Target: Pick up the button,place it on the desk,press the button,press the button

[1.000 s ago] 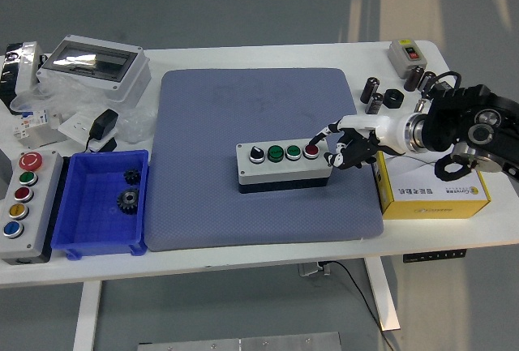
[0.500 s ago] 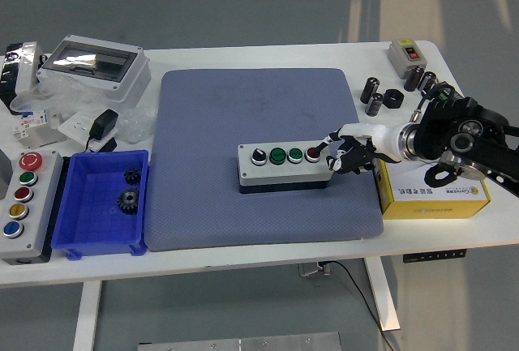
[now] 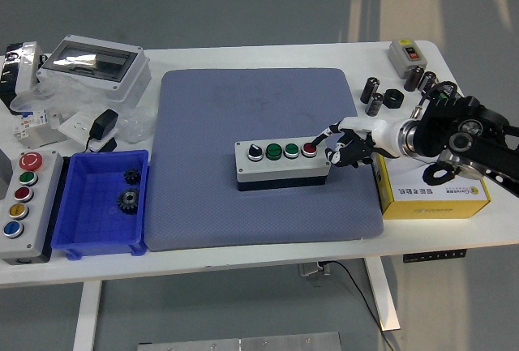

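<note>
A grey button box (image 3: 281, 164) lies on the blue-grey pad (image 3: 259, 116) at the table's middle. It carries a black knob, two green buttons and a red button (image 3: 310, 149) at its right end. My right hand (image 3: 347, 145) comes in from the right and sits at the box's right end. One white finger (image 3: 328, 132) points out over the red button; the other fingers are curled. The hand holds nothing. The left arm is out of view.
A yellow carton (image 3: 430, 191) lies under my right forearm. Black cylinders (image 3: 374, 96) and a small switch box (image 3: 405, 54) stand at the back right. A blue bin (image 3: 101, 205) with gears, a second button box (image 3: 23, 205) and a clear-lidded enclosure (image 3: 93, 66) are on the left.
The hand dipped toward the red button and then lifted slightly. The button box has slid a little to the left on the pad.
</note>
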Controlling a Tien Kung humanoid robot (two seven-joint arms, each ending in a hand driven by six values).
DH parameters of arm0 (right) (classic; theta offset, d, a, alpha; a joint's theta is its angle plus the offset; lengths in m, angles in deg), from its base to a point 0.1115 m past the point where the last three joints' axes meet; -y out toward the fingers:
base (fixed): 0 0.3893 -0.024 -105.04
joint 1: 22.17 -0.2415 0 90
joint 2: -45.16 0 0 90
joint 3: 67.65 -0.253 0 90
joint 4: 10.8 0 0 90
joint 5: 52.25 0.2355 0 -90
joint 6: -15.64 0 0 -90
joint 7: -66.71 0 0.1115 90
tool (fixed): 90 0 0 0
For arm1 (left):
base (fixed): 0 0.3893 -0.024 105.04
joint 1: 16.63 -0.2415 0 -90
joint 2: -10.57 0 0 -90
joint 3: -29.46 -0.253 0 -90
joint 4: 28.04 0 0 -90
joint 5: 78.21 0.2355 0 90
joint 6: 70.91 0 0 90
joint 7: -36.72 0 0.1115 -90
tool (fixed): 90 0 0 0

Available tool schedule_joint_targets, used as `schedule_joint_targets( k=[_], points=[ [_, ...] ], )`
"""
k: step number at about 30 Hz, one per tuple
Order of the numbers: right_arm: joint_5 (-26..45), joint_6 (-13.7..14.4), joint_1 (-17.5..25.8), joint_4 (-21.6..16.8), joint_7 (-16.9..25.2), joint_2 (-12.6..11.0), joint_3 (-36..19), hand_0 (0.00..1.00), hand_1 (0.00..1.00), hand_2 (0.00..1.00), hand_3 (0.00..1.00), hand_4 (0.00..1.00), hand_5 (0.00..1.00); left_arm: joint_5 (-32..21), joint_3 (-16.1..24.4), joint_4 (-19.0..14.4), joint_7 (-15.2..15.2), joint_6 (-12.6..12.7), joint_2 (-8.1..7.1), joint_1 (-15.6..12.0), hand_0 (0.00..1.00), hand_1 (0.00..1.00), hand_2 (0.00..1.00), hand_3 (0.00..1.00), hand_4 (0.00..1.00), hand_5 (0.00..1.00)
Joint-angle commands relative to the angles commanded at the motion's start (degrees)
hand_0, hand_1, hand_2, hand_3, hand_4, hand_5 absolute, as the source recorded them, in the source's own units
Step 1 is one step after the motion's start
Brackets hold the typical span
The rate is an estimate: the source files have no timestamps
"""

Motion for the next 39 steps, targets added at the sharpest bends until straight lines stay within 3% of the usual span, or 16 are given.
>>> schedule_joint_targets(
  k=[7, 8, 20, 25, 30, 34, 36, 39],
  points=[
    [0.08, 0.40, -0.16, 0.24, 0.31, 0.30, 0.40, 0.002, 0.087, 0.177, 0.798, 0.283, 0.020, -0.22, -0.14, 0.03, 0.08, -0.13, -0.03, 0.12, 0.688, 0.631, 0.559, 0.675, 0.647, 0.170],
    [0.09, 0.43, -0.18, 0.27, 0.33, 0.38, 0.56, 0.003, 0.086, 0.176, 0.794, 0.321, 0.009, -0.28, -0.18, 0.05, 0.11, -0.16, -0.04, 0.14, 0.688, 0.631, 0.556, 0.674, 0.646, 0.168],
    [-3.75, 3.07, -0.44, 0.29, 0.93, 1.41, 3.67, 0.002, 0.084, 0.176, 0.789, 0.329, 0.007, -1.39, -0.86, 0.26, 0.57, -0.25, 0.03, 0.30, 0.688, 0.631, 0.551, 0.668, 0.641, 0.160],
    [-3.38, 2.61, -0.18, -0.36, 1.32, 0.95, 2.60, 0.002, 0.084, 0.176, 0.789, 0.329, 0.007, -1.87, -1.20, 0.41, 0.91, -0.17, 0.05, 0.28, 0.688, 0.631, 0.551, 0.668, 0.641, 0.160],
    [0.48, -1.89, 2.63, -2.93, 1.09, -1.79, -4.10, 0.002, 0.083, 0.176, 0.786, 0.334, 0.004, -1.96, -1.30, 0.40, 0.65, -0.40, 0.15, 0.11, 0.688, 0.631, 0.548, 0.661, 0.639, 0.156],
    [-0.67, -6.56, 7.13, -5.33, 0.01, -3.43, -11.65, 0.003, 0.082, 0.175, 0.785, 0.349, 0.002, -1.71, -1.06, 0.33, 0.21, -0.69, 0.26, -0.09, 0.688, 0.631, 0.546, 0.658, 0.639, 0.156],
    [-3.21, -9.18, 10.37, -6.68, 0.52, -2.80, -16.98, 0.003, 0.082, 0.175, 0.785, 0.349, 0.002, -1.40, -0.88, 0.36, 0.12, -0.91, 0.29, -0.13, 0.688, 0.631, 0.546, 0.658, 0.639, 0.156],
    [-7.28, -9.53, 14.48, -8.49, 2.63, -0.12, -22.82, 0.006, 0.082, 0.176, 0.782, 0.367, 0.002, -0.86, -0.60, 0.44, 0.28, -1.11, 0.32, -0.04, 0.688, 0.631, 0.545, 0.658, 0.639, 0.155]
  ],
)
